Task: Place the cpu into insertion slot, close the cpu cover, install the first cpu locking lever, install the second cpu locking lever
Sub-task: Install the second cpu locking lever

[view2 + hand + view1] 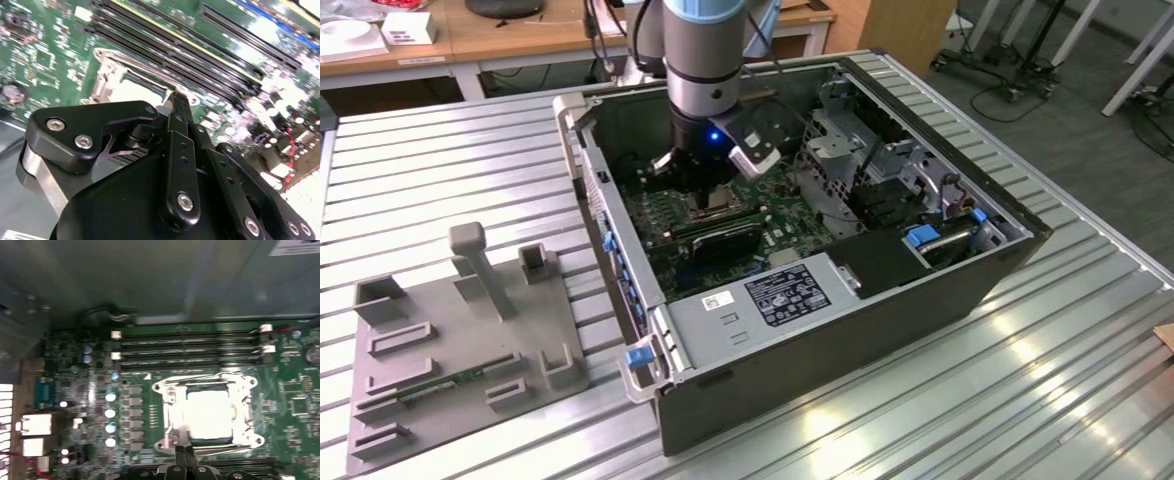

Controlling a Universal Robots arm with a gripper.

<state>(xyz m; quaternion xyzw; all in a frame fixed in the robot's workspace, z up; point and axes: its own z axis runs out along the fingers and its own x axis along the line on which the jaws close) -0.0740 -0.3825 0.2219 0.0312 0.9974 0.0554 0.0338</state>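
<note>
Gripper fingertips sat pressed together with nothing between them, at the edge of the cpu cover in the first wrist view. Inside the silvery frame the cpu lay flat in the insertion slot, its bright metal top showing through the cover's cut-out, so the cover was down over the chip. Long black memory slots ran along the far side of the socket on the green motherboard. In the second wrist view the closed black fingers rested just beside the cover's rim. In the exterior view the arm reached down into the open computer case, which lay on a ribbed metal table; a grey fixture plate lay well apart at the exterior view's left.
</note>
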